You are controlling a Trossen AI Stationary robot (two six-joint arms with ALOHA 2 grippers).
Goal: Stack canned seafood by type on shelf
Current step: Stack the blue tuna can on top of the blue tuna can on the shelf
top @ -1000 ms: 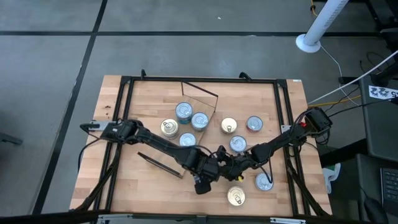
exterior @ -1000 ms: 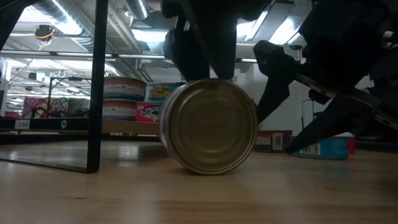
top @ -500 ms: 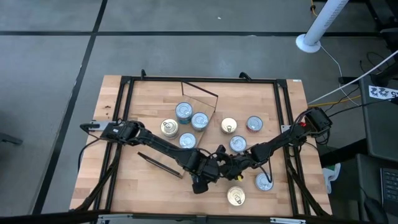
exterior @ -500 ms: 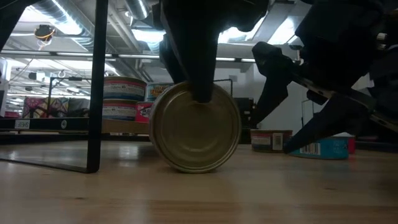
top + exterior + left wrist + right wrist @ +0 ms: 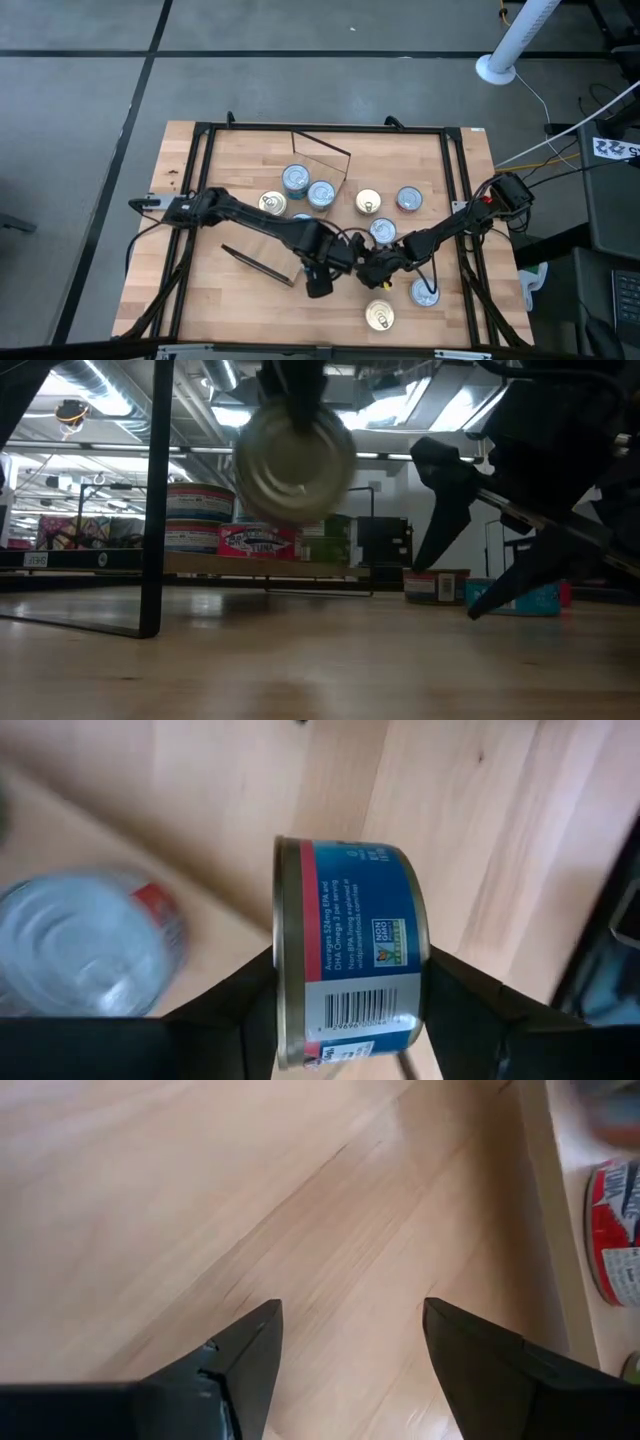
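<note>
The left gripper (image 5: 345, 1020) is clamped on a blue-and-red labelled can (image 5: 350, 950), one finger on each flat end, and has lifted it clear of the slatted tabletop (image 5: 200, 290) — a second ago the same can stood on its edge on the wood under that gripper. In the low view the can (image 5: 293, 458) now hangs high, its gold end facing the camera, with open air beneath. Seen from above, the left arm has shifted slightly toward 10 o'clock, and its gripper (image 5: 322, 262) sits near the middle of the tabletop, toward 6 o'clock. Just beside it at 3 o'clock waits the right gripper (image 5: 372, 270), fingers apart and empty, where it was before; its own view shows bare wood between the dark fingers (image 5: 240, 1355) and a red-labelled can (image 5: 618, 1230) at the side. The other cans have not moved: a cluster of silver-topped ones (image 5: 308, 187) toward 12 o'clock, a gold-lidded can (image 5: 379, 316) and a silver-topped one (image 5: 425, 292) toward 5 o'clock. In the low view, the shelf (image 5: 200, 564) at the back carries stacked cans (image 5: 198, 517).
</note>
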